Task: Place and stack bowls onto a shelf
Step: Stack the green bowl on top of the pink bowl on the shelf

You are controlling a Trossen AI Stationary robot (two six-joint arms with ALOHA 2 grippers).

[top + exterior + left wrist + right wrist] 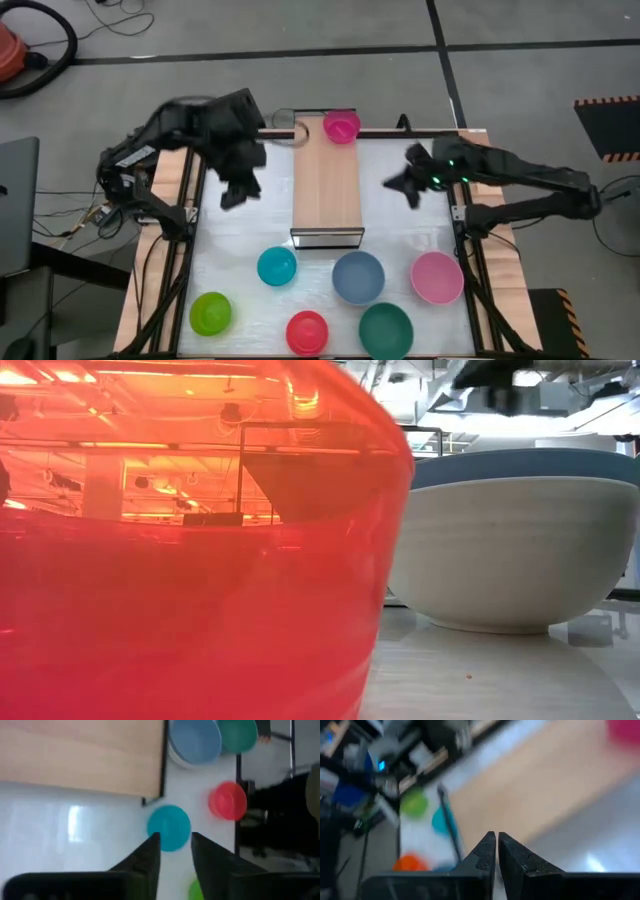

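Seen from above, the white surface (240,250) carries the shelf (326,190), a long light-wood board whose long axis runs from the far edge toward the near side, its dark front edge facing the loose bowls. The magenta-pink bowl (342,126) sits at the shelf's far end, the only bowl on it. The six others stand rim-up on the surface in front of the shelf: the larger grey-blue bowl (358,277), pink bowl (437,278) and dark green bowl (386,330), then the smaller cyan bowl (277,267), lime green bowl (211,313) and red bowl (307,333). The level view is almost wholly blocked by the red bowl's translucent wall, with only the grey-blue bowl showing beside it and the right tool's fingers at the top edge. The left tool (235,190) hangs over the surface left of the shelf, its fingers (146,860) standing slightly apart with nothing between them. The right tool (405,187) hangs right of the shelf, blurred in the overhead picture; its wrist camera shows its fingers (485,857) nearly together, a thin slit between them, gripping nothing.
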